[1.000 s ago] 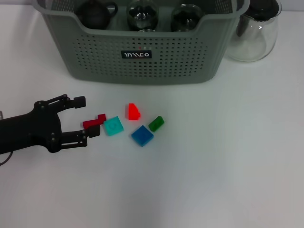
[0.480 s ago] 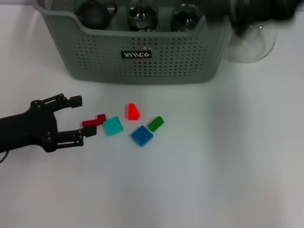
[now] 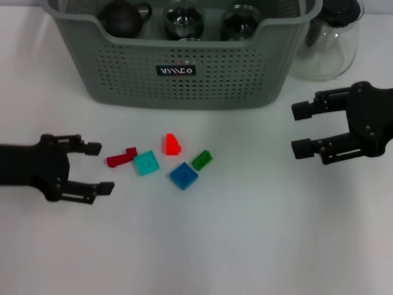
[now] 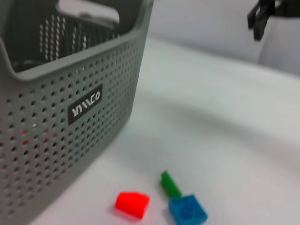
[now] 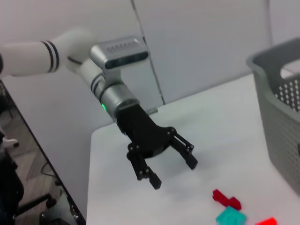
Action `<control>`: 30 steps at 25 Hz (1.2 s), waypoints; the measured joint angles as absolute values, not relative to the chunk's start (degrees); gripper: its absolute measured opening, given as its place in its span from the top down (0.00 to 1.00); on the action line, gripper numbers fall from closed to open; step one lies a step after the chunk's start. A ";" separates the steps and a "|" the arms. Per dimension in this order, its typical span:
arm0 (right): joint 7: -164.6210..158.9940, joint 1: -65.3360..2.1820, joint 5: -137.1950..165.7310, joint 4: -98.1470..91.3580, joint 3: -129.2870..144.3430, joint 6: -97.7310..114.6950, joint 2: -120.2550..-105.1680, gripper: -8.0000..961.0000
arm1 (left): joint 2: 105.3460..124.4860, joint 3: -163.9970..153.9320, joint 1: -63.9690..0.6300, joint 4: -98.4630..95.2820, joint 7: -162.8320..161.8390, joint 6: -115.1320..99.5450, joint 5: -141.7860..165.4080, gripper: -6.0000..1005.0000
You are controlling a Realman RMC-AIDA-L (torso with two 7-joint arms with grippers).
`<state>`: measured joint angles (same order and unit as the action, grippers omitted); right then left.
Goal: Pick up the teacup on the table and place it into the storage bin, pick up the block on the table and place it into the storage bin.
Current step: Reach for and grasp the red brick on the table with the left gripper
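On the left, the left pincer [image 3: 91, 167] hangs low over the white surface [image 3: 245, 233], fingers spread wide and empty, lined up with the dark red block [image 3: 121, 157] just to its right, probably to take it. Next come a teal square block [image 3: 147, 163], a bright red wedge [image 3: 172, 144], a blue block [image 3: 183, 175] and a green block [image 3: 202, 160]. Far behind, the grey-green perforated storage bin [image 3: 184, 74] holds dark teaware. On the right, the right pincer [image 3: 302, 129] hovers open and empty, near a clear glass pitcher [image 3: 328, 43]. Pale walls surround.
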<state>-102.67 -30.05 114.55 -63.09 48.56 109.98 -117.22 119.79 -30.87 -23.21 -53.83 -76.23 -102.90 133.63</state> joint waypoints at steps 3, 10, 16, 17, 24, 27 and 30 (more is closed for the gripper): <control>-105.36 -30.01 115.36 -63.67 48.52 111.78 -116.92 0.16 | 119.97 -36.90 -25.20 -61.31 -82.12 -103.46 136.36 0.12; -108.05 -32.53 122.76 -64.18 49.15 113.11 -115.43 0.16 | 120.22 -48.35 -32.43 -68.28 -92.90 -103.26 144.85 0.12; -109.24 -36.66 138.87 -64.88 49.20 109.01 -116.70 0.16 | 121.77 -51.06 -37.21 -67.80 -98.76 -101.52 151.14 0.12; -109.32 -37.20 140.79 -64.90 49.30 108.19 -116.97 0.16 | 122.06 -51.31 -37.60 -67.71 -99.41 -101.03 151.87 0.12; -108.25 -39.79 142.75 -64.88 49.25 108.06 -117.75 0.16 | 123.04 -56.86 -38.17 -67.04 -103.73 -95.71 153.27 0.12; -108.24 -40.32 142.45 -64.81 49.10 108.14 -117.75 0.16 | 123.11 -59.74 -38.27 -65.32 -105.66 -92.53 154.58 0.12; -108.23 -40.56 142.44 -64.43 49.07 107.70 -117.87 0.16 | 123.29 -60.83 -38.95 -63.76 -107.16 -90.18 156.77 0.13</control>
<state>-108.23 -40.56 142.44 -64.43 49.07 107.70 -117.87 123.29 -60.83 -38.95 -63.76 -107.16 -90.18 156.77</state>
